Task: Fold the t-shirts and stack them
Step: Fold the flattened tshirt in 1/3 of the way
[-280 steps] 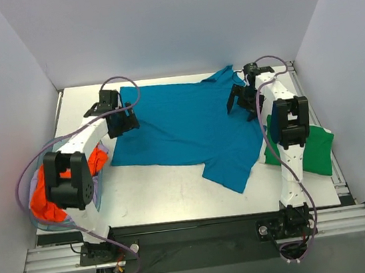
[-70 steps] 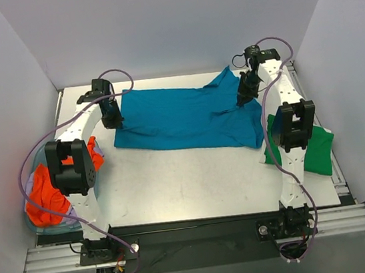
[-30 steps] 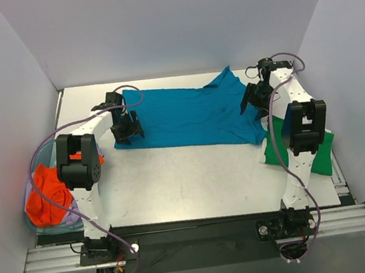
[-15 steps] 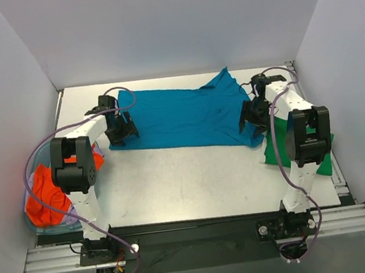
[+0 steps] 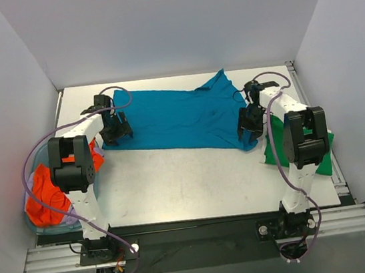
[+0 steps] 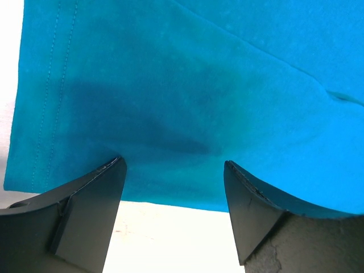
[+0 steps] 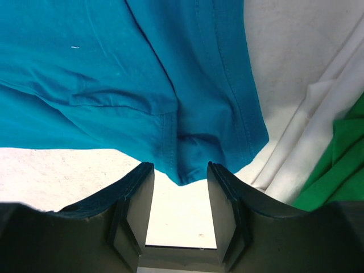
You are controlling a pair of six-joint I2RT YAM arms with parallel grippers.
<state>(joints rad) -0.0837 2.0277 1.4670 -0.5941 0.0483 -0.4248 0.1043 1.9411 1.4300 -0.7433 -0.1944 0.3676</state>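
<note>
You look mid-fold on the teal shirt (image 5: 180, 116), lying across the counter's (image 5: 175, 184) far side: left tool (image 6: 173, 165) wide open over its near left edge, right tool (image 7: 179, 168) half open astride the right corner, nothing gripped; next, pinch both corners.

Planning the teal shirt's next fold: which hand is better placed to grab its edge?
Likely the right hand: a corner of the teal shirt sits between its close-set fingers. The left hand hangs wide open over the hem.
</note>
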